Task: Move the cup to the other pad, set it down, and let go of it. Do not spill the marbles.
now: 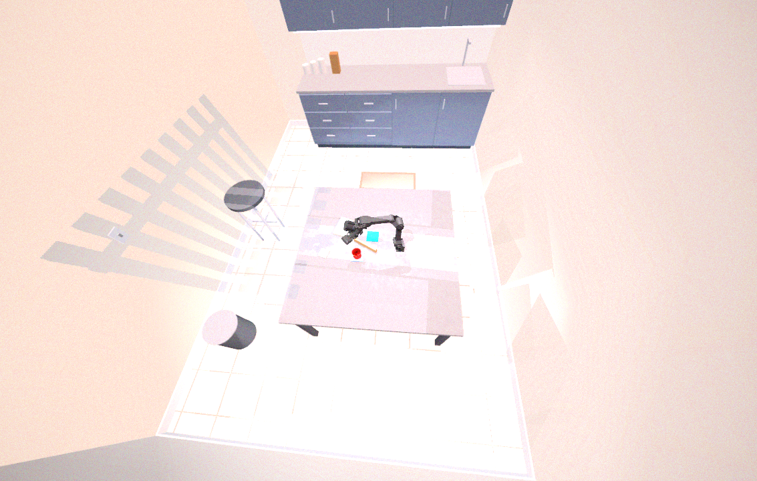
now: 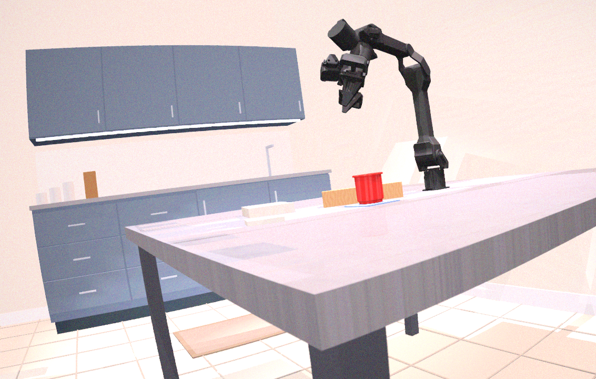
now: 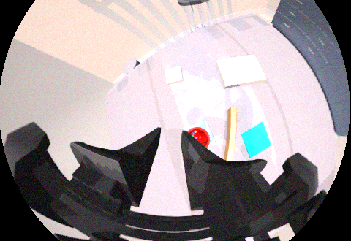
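The red cup (image 1: 356, 253) (image 2: 369, 188) (image 3: 204, 141) stands upright on the pale blue pad (image 2: 392, 202) (image 3: 208, 127). Several coloured marbles show inside it in the wrist view. The cyan pad (image 1: 372, 236) (image 3: 256, 139) is bare, on the other side of the wooden bar. My gripper (image 1: 347, 238) (image 2: 351, 107) (image 3: 171, 131) is partly open and empty, high above the table and apart from the cup. In the wrist view its right finger covers part of the cup's lower left side.
A low wooden bar (image 1: 365, 246) (image 2: 393, 189) (image 3: 231, 131) stands between the two pads. A large white block (image 2: 266, 209) (image 3: 241, 70) and a small white slab (image 2: 264, 221) (image 3: 173, 75) lie on the table (image 1: 369, 298) (image 2: 337, 254), towards the stool side.
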